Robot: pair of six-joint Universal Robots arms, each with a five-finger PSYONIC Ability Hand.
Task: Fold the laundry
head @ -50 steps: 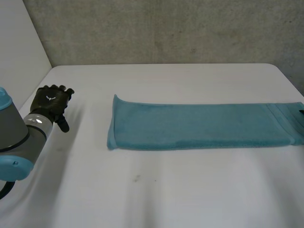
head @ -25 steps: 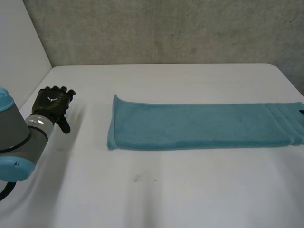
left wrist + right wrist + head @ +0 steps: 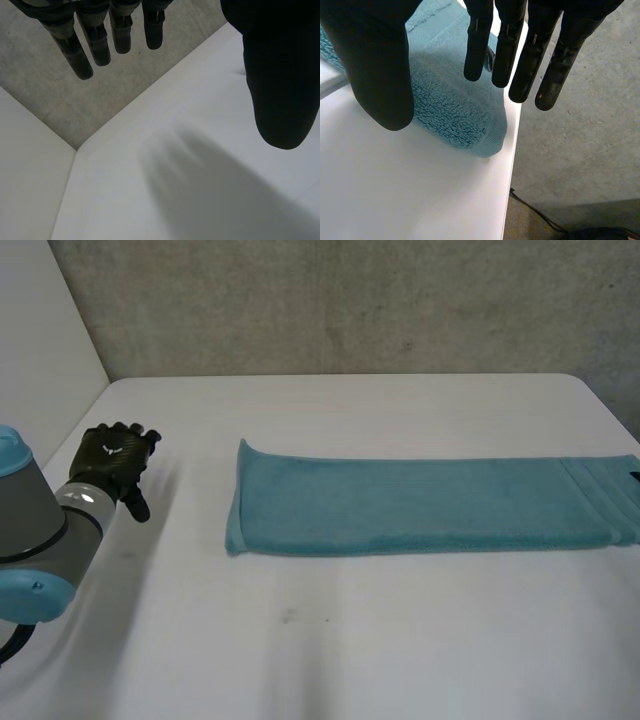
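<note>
A teal towel point(image 3: 420, 505), folded into a long strip, lies flat across the white table point(image 3: 400, 640), and its right end reaches the table's right edge. My left hand point(image 3: 112, 462) hovers over bare table well to the left of the towel. Its fingers point(image 3: 95, 40) are straight, the thumb point(image 3: 280, 75) stands apart, and it holds nothing. My right hand point(image 3: 512, 45) is above the towel's point(image 3: 450, 110) near right corner at the table edge. Its fingers are straight, its thumb point(image 3: 380, 70) is spread, and it grips no cloth.
A white side wall point(image 3: 40, 340) borders the table on the left and a grey concrete wall point(image 3: 350, 300) stands behind it. Past the table's right edge point(image 3: 512, 165) the concrete floor point(image 3: 580, 150) drops away. Bare table stretches in front of the towel.
The towel's right end lies as it did before. My left hand has barely shifted.
</note>
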